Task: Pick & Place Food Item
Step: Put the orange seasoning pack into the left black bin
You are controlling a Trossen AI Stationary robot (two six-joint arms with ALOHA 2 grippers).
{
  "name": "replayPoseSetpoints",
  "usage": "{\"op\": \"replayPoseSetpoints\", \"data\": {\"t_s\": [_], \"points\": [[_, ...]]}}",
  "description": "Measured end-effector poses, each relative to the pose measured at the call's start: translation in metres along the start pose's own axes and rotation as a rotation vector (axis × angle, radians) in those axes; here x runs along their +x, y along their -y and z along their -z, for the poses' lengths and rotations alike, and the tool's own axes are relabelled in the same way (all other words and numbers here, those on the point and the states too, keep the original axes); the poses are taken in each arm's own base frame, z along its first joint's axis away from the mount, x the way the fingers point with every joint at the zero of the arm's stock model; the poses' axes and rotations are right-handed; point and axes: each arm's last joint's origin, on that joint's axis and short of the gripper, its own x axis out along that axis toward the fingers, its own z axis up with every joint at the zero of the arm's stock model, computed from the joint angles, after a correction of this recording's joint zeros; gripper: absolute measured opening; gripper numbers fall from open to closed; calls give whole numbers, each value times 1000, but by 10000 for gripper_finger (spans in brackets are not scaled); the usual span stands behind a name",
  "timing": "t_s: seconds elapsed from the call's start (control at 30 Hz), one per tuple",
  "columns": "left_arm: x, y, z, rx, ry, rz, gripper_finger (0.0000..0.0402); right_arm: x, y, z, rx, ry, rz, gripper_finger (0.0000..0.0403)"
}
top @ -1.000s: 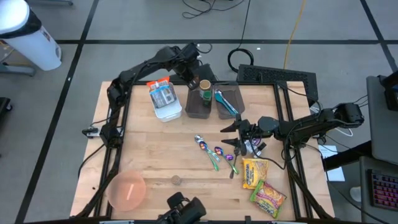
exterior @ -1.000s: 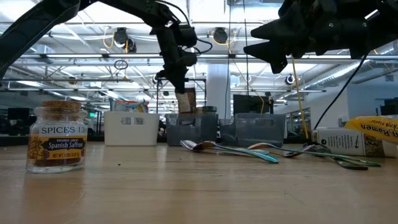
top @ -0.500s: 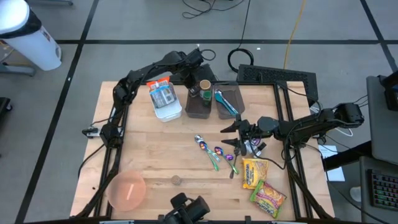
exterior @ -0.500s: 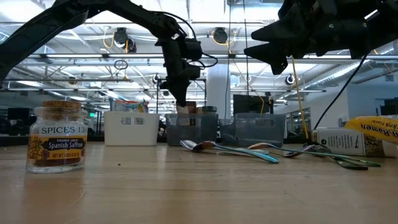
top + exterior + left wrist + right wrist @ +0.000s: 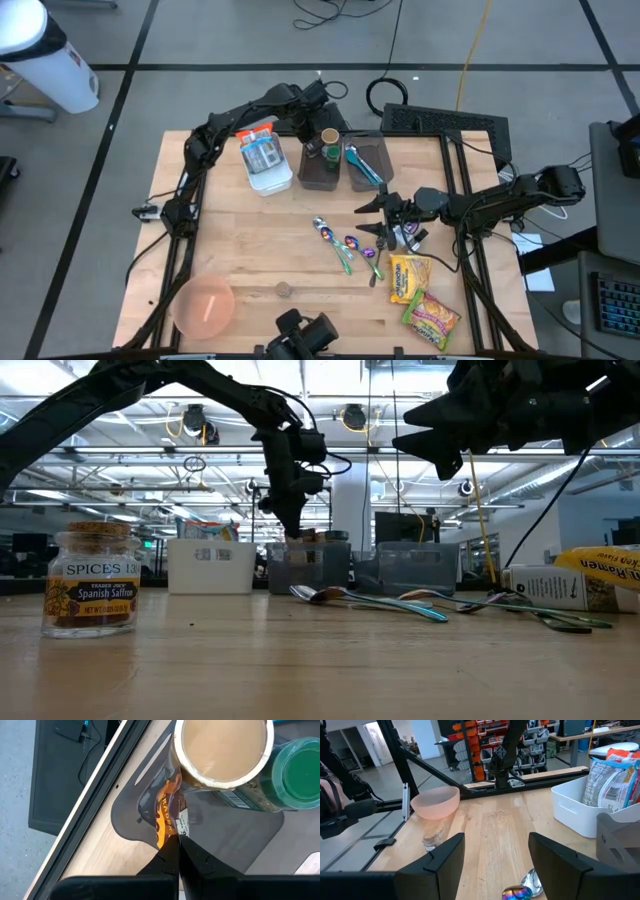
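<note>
My left gripper (image 5: 306, 126) is shut on a small brown and orange food packet (image 5: 166, 810). It stands over the far left corner of the dark grey bin (image 5: 320, 170). In the bin a tan-lidded jar (image 5: 222, 750) and a green-lidded jar (image 5: 296, 770) stand side by side. The packet hangs down right next to the tan-lidded jar. In the low view the bin's wall (image 5: 305, 570) hides the packet. My right gripper (image 5: 376, 214) hangs open above the spoons (image 5: 345, 245) with nothing between its fingers. My left gripper pinches the packet's upper edge (image 5: 172, 834) between its two fingers, which come steeply from above. The packet hangs below them inside the bin, against the side of the tan-lidded jar. Whether its lower end rests on the bin's floor I cannot tell.
A white bin (image 5: 266, 160) with packets stands left of the dark bin, and a second grey bin (image 5: 368, 160) with blue utensils stands right of it. Ramen packets (image 5: 412, 278) lie at the near right. A pink bowl (image 5: 205, 305) and a spice jar (image 5: 92, 580) stand near the front edge.
My left gripper has gone down toward the dark bin, still shut on the packet. The packet hung above the bin's rim a second ago and now sits below the rim, inside the bin. My right gripper has kept still.
</note>
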Motion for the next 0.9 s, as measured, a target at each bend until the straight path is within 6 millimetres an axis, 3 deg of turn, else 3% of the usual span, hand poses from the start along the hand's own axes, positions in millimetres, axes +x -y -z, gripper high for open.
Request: {"op": "replayPoseSetpoints", "data": {"t_s": [0.33,0.7,0.9], "points": [[0,0,0,5,0,0,38,0,0,1,-2,-5,1,212],[0,-2,0,24,-3,-39,152,0,0,1,-13,-8,1,212],[-23,-4,-2,26,37,-175,189,0,1,3,-22,-28,7,212]]}}
